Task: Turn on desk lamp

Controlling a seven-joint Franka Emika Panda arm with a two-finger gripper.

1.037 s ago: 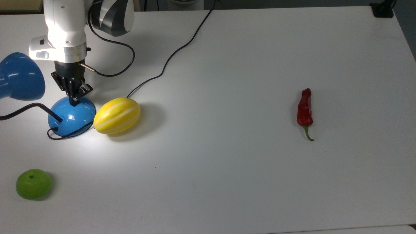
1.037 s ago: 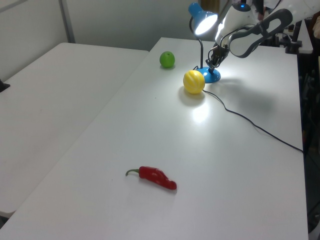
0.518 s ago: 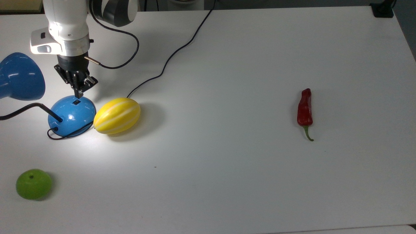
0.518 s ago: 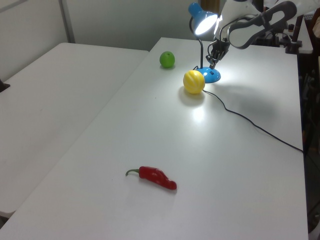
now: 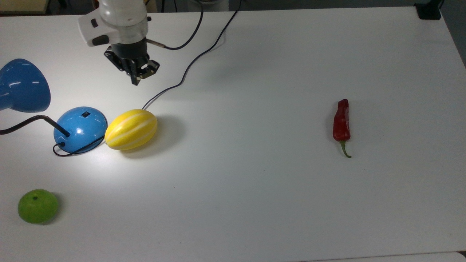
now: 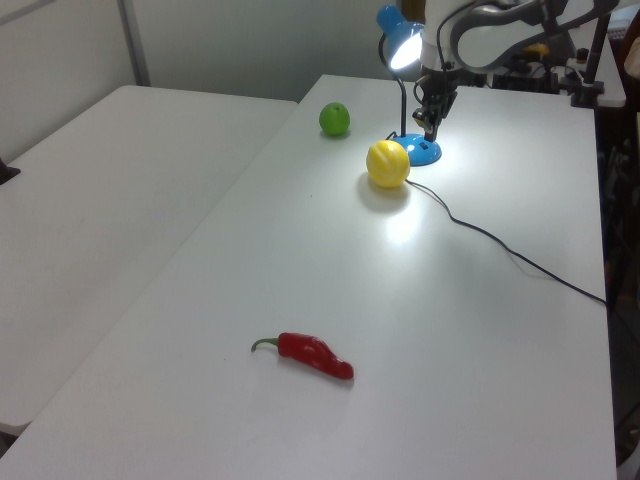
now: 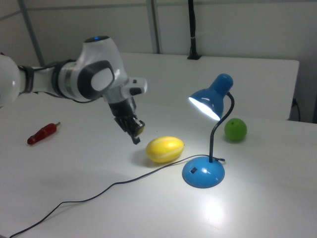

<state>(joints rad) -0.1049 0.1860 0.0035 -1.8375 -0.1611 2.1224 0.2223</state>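
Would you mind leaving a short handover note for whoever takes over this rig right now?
Claw: fingers together, holding nothing, in the air off the lamp, above the table near the black cord.
Desk lamp: lit, shade glowing, with a bright patch on the table. Its blue base sits beside the yellow melon, which touches or nearly touches it; the switch is on top of the base.
Also there: green apple, red chili pepper.
Done: lamp is on.
Left: nothing for the lamp; perhaps park the arm.
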